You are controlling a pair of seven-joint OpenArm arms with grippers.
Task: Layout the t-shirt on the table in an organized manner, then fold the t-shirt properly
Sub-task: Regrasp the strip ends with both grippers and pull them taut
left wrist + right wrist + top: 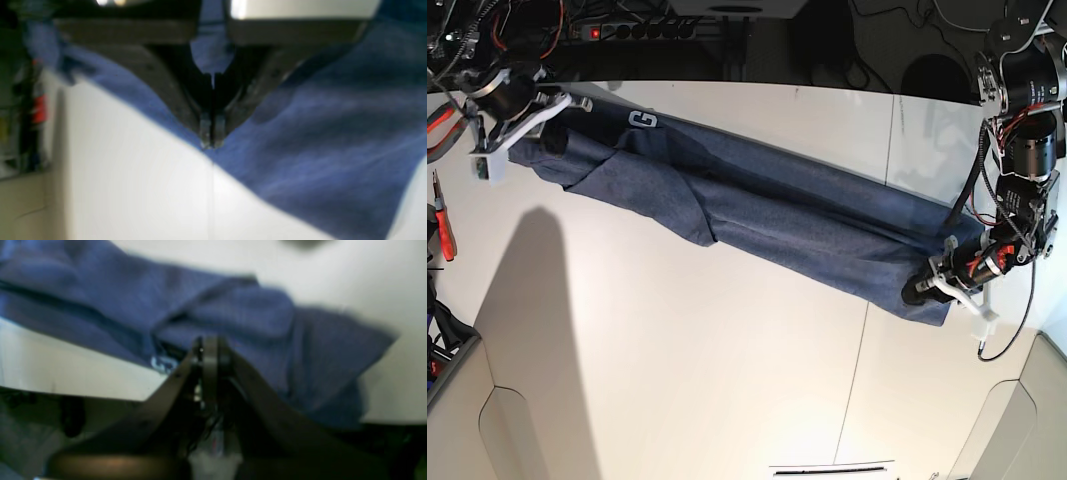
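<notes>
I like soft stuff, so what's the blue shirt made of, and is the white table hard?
The t-shirt looks like soft knit cloth, likely cotton: heathered blue, matte, sagging into folds and wrinkles. The table looks hard and smooth, maybe laminate or painted board: flat white, faintly shiny, with a thin dark seam. The exact material can't be told.

Both wrist views blurred — t-shirt [757, 215] lettering mostly folded under.

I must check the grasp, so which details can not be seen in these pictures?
- Base view: the lettering on the t-shirt; folds hide all but a "G".
- Left wrist view: the cloth between the shut left gripper tips; blur hides it.
- Right wrist view: the right gripper tips; blurred, dark against cloth.
</notes>
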